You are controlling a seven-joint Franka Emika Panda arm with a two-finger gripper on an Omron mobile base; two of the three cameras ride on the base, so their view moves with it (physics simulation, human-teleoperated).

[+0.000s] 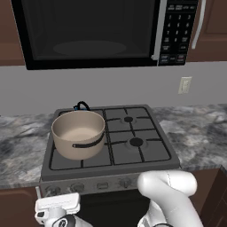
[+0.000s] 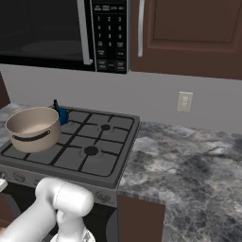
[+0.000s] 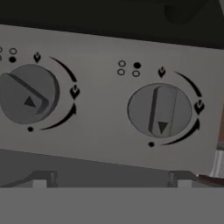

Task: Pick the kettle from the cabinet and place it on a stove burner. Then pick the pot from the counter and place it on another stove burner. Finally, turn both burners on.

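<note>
The beige pot (image 1: 79,133) (image 2: 34,127) stands on the front-left stove burner. Behind it the blue kettle (image 1: 81,106) (image 2: 62,115) sits on the back-left burner, mostly hidden by the pot. The two right burners (image 1: 136,142) (image 2: 90,151) are bare. My gripper (image 1: 57,206) (image 3: 111,183) hangs low before the stove's front panel, open, its tips wide apart with nothing between them. It faces two grey knobs: the left knob (image 3: 27,94) has its bar turned slantwise, the right knob (image 3: 159,110) has its bar nearly upright.
A black microwave (image 1: 88,31) hangs over the stove. The dark wooden cabinet (image 2: 189,33) with its whitish bar handle (image 2: 140,28) is shut, to the right of it. Grey stone counter (image 2: 189,160) runs on both sides; a wall outlet (image 1: 185,85) sits above it.
</note>
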